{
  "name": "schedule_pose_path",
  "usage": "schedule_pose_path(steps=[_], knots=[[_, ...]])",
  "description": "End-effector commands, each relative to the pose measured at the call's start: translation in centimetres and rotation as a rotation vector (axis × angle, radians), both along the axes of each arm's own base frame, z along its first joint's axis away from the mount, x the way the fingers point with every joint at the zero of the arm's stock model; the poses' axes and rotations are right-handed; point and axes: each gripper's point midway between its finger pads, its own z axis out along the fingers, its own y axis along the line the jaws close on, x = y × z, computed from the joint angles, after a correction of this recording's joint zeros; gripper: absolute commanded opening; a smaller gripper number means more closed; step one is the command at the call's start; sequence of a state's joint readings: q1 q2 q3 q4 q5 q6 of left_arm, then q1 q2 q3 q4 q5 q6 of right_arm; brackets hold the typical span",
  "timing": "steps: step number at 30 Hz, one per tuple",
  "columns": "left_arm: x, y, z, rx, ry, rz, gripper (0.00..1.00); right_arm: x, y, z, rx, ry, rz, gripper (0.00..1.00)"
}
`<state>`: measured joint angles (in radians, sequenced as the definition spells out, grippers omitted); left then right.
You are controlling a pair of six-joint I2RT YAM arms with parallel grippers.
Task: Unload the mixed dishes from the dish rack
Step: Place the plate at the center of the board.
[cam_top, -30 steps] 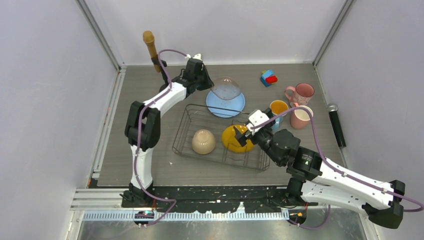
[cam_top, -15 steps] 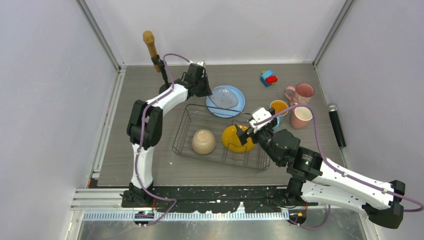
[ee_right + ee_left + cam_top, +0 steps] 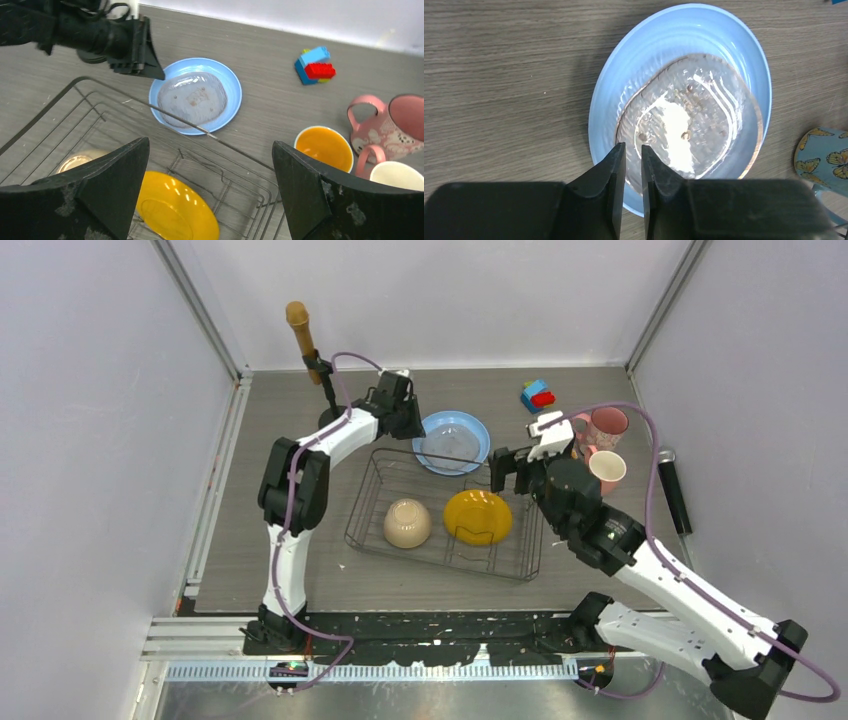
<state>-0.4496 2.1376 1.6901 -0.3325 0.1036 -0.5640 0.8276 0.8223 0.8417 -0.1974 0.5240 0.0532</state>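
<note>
The dark wire dish rack (image 3: 370,502) holds an overturned beige bowl (image 3: 407,522) and a yellow plate (image 3: 478,517) lying flat. Behind it the light-blue plate (image 3: 478,430) rests on the table with a clear glass plate (image 3: 448,438) on it. My left gripper (image 3: 408,420) is letting go of the clear plate's near-left rim (image 3: 689,115); its narrow-gapped jaws (image 3: 633,147) sit over the blue plate (image 3: 604,100). My right gripper (image 3: 512,468) is open and empty above the rack's right end (image 3: 125,92), over the yellow plate (image 3: 175,210).
A speckled pink mug (image 3: 400,120), a plain pink mug (image 3: 395,175) and a blue mug with orange inside (image 3: 324,147) stand right of the rack. A red-blue toy block (image 3: 537,395) is at the back. A brown microphone on a stand (image 3: 300,330) is back left.
My left gripper lowered the clear plate flat onto the blue plate. My right gripper let go of the yellow plate, which now lies flat, and moved back and slightly to the right.
</note>
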Motion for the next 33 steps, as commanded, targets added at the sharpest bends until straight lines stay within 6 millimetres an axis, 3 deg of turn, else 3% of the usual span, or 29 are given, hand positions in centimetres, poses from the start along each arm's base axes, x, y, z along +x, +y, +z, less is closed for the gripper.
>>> schedule_pose_path(steps=[1, 5, 8, 9, 10, 11, 13, 16, 19, 24, 27, 33], knots=[[0.6, -0.3, 1.0, -0.011, -0.012, -0.019, 0.21, 1.3, 0.8, 0.0, 0.16, 0.106, 0.016, 1.0], [0.9, -0.4, 0.6, -0.004, -0.004, -0.017, 0.25, 1.5, 1.6, -0.3, 0.165, 0.152, 0.054, 1.0], [1.2, -0.7, 1.2, -0.017, -0.014, -0.024, 0.37, 1.0, 2.2, -0.4, 0.167, 0.212, 0.126, 1.0], [1.2, -0.8, 1.6, -0.022, -0.021, -0.027, 0.43, 0.8, 2.2, -1.3, 0.15, 0.261, 0.14, 1.0], [1.3, -0.9, 2.3, -0.03, -0.033, -0.029, 0.49, 0.4, 2.8, -0.7, 0.172, 0.287, 0.209, 1.0], [1.4, -1.0, 3.0, -0.039, -0.044, -0.033, 0.59, 0.1, 3.0, -1.9, 0.153, 0.355, 0.235, 1.0], [1.3, -1.1, 4.8, -0.057, -0.07, -0.034, 0.8, -1.3, 4.4, -2.1, 0.164, 0.456, 0.414, 1.0], [0.5, -1.2, 8.0, -0.102, -0.103, -0.043, 0.99, -0.9, 4.4, -2.2, 0.178, 0.504, 0.543, 1.0], [-1.3, -1.0, 12.4, -0.153, -0.174, -0.075, 1.0, -1.3, 4.3, -2.8, 0.098, 0.461, 0.712, 1.0], [-5.9, 1.5, 16.4, -0.168, -0.265, -0.077, 1.0, -1.9, 2.7, -5.0, -0.048, 0.518, 0.829, 1.0], [-9.8, 2.3, 17.2, -0.213, -0.295, -0.112, 1.0, -1.8, 2.9, -5.6, -0.051, 0.563, 0.88, 0.97], [-16.9, 3.9, 14.9, -0.219, -0.265, -0.16, 1.0, -1.9, 3.7, -7.9, -0.027, 0.713, 1.003, 0.9]])
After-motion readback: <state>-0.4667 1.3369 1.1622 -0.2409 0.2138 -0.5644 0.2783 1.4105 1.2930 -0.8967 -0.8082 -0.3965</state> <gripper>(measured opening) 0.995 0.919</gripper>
